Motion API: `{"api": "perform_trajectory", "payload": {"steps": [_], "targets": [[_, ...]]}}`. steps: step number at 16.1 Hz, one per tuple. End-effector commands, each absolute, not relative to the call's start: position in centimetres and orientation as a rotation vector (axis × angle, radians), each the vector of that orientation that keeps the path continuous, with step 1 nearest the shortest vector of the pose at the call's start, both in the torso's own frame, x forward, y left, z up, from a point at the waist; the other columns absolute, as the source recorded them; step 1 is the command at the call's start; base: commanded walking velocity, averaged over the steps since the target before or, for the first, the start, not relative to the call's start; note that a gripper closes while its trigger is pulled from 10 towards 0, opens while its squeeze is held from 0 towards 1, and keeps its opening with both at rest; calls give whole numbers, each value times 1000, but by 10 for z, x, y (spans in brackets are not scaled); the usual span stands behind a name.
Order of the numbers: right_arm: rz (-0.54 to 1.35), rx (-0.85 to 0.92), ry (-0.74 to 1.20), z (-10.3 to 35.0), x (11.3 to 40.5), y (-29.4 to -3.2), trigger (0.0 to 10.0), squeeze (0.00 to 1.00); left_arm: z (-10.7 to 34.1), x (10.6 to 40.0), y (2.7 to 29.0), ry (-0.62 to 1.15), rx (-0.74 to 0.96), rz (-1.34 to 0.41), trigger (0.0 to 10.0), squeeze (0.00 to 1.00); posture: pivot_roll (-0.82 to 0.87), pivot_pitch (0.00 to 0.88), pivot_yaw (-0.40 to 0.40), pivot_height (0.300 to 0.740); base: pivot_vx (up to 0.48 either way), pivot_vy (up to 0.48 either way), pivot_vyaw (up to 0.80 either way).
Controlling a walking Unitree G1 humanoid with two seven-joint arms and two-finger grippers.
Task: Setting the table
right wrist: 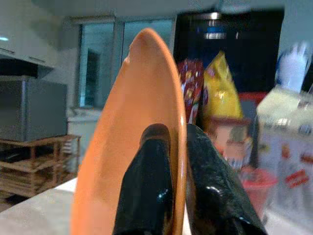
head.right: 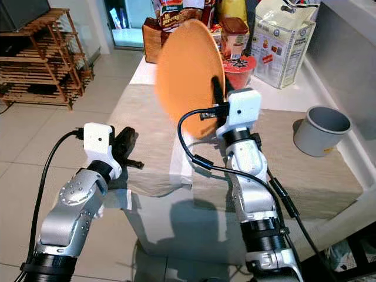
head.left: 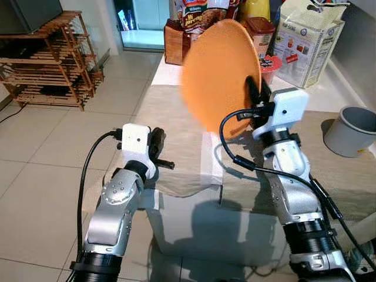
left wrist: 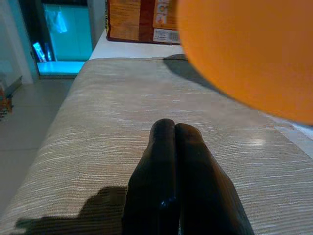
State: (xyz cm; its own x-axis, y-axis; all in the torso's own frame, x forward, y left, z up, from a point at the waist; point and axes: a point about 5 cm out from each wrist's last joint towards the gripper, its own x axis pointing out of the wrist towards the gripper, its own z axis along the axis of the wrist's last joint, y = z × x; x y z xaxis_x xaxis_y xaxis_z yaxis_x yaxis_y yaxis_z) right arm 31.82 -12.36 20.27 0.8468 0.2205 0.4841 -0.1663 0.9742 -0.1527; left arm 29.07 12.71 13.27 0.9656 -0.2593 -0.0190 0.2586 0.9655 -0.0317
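Observation:
An orange plate (head.left: 218, 73) is held up on edge above the table, tilted, with my right gripper (head.left: 254, 94) shut on its lower rim. In the right wrist view one finger lies on each side of the orange plate (right wrist: 129, 161). My left gripper (head.left: 157, 144) rests low at the table's near left edge, fingers (left wrist: 168, 166) pressed together with nothing in them, over the beige cloth runner (head.left: 170, 111). A grey cup (head.left: 351, 130) stands on the cloth at the right.
Food packets, a jar and a red tub (head.left: 271, 63) crowd the far end of the table, with a large white bag (head.left: 305, 38) at the back right. A wooden rack (head.left: 50, 61) stands on the tiled floor to the left.

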Motion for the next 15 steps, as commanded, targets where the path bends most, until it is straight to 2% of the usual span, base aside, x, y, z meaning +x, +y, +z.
{"api": "perform_trajectory", "payload": {"steps": [1, 4, 5, 15], "targets": [[187, -155, -589, 214, 318, -124, 0, 0, 121, 287, 128, 77, -20, -255, 10000, 0, -48, 0, 29, 736, 0, 0, 0], [165, -210, -635, 217, 317, -126, 0, 0, 116, 285, 132, 90, -54, -250, 10000, 0, -51, 0, 28, 736, 0, 0, 0], [150, -280, -693, 222, 314, -127, 0, 0, 114, 285, 136, 85, -26, -238, 10000, 0, -56, 0, 29, 736, 0, 0, 0], [126, -315, -704, 218, 313, -129, 0, 0, 122, 287, 131, 38, -70, -234, 10000, 0, -62, 0, 24, 736, 0, 0, 0]]}}
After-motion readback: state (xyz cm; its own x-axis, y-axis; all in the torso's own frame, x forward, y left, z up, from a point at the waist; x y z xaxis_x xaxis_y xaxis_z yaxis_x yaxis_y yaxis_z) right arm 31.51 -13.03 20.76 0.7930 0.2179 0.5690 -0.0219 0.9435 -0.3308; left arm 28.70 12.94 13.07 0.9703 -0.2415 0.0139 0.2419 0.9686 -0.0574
